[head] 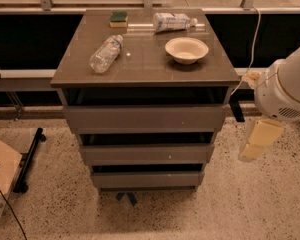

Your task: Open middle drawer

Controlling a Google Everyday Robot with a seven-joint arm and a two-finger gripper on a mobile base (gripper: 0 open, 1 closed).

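Jaws first: they're side-on to us and I cannot tell whether they're open or closed. The pale cream gripper [260, 140] hangs below the white rounded arm housing [285, 89], off the cabinet's right flank, above the speckled floor [250, 204] and well apart from every drawer front. It's touching nothing.

Your target is the middle drawer [146, 154], the grey-brown flat handleless front between the taller top drawer [145, 118] and the narrower bottom drawer [146, 179]. It looks shut to me, so I'd call the task barely started.

To do this well, bring the gripper round from the side to the front of the cabinet and drop to the middle front's level. With no handle, your best purchase is probably the dark slot along its upper edge. Hook there near the centre, not a corner, so the drawer doesn't rack. Then pull straight out, level. Mind the top drawer's lower lip just above.

The front faces the camera. Its long axis runs left to right, parallel to the cabinet's front edge, and travel is out across the floor towards us.

On the brown surface [145, 71] there's a clear plastic bottle lying down [106, 53] and a cream shallow bowl [186, 49]. A jerky pull could set that bottle rolling, so keep it smooth.
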